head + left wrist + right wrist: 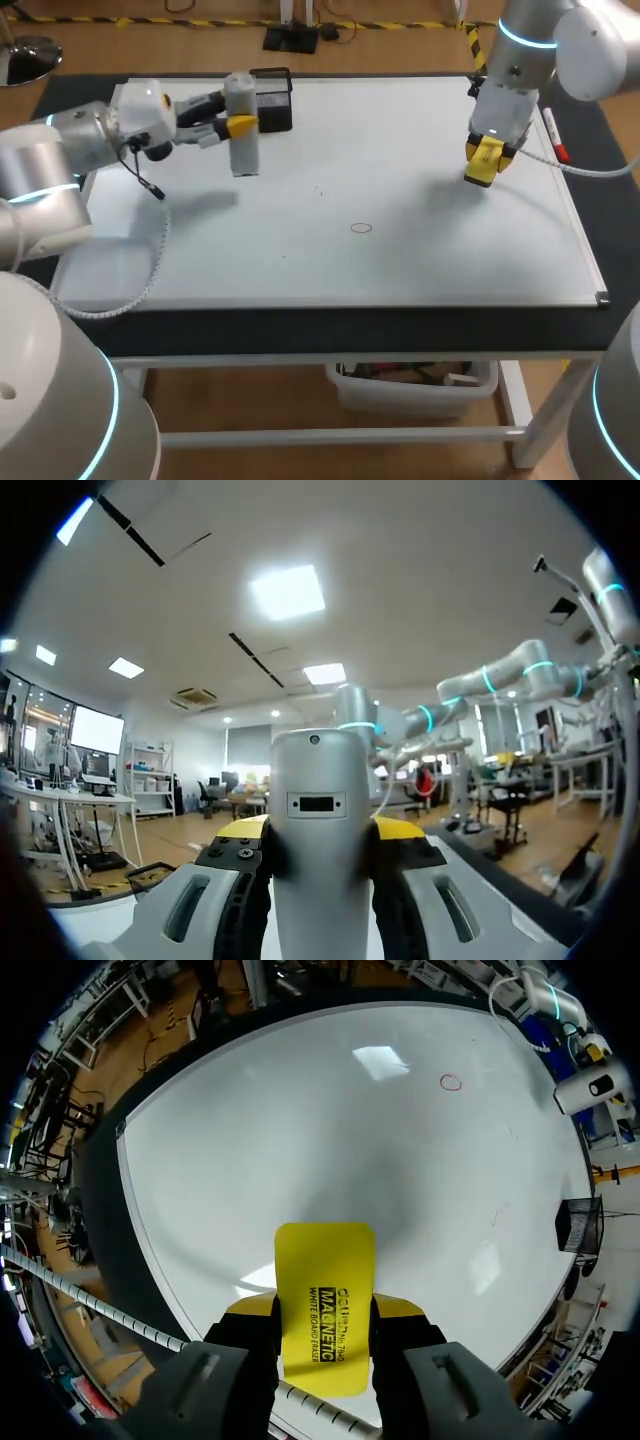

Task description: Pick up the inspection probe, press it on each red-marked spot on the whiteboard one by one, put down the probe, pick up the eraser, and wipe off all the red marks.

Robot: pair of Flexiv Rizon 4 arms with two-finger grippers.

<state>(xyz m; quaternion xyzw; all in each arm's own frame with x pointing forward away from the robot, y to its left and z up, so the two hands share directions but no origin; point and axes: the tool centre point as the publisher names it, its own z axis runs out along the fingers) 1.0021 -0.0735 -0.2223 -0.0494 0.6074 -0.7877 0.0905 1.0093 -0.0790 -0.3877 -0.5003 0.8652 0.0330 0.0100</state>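
The inspection probe (243, 140), a grey cylinder, stands upright between the fingers of my left claw (238, 124), which is clamped on it from both sides. In the left wrist view the probe (318, 780) fills the gap in that claw (320, 828), a yellow tip pressed to each flank. I hold it above the whiteboard (400, 260), and its shadow falls on the board apart from its lower end.

My right claw (486, 150) grips the yellow eraser (480, 168), its fingers closed on the two long edges. From the right wrist, the eraser (325, 1270) sticks out ahead of the claw (325, 1310) and hangs over the whiteboard (250, 1130) without touching it. A soft shadow lies on the board just under it.

One red mark (361, 228), a small drawn ring, sits on the board between my two claws, well apart from both. In the right wrist view the same ring (451, 1082) lies far ahead of the eraser.

A black mesh holder (274, 100) stands just beyond the probe, at the board's far edge. A marker with a red cap (555, 135) lies just beside my right claw, off the board's edge.
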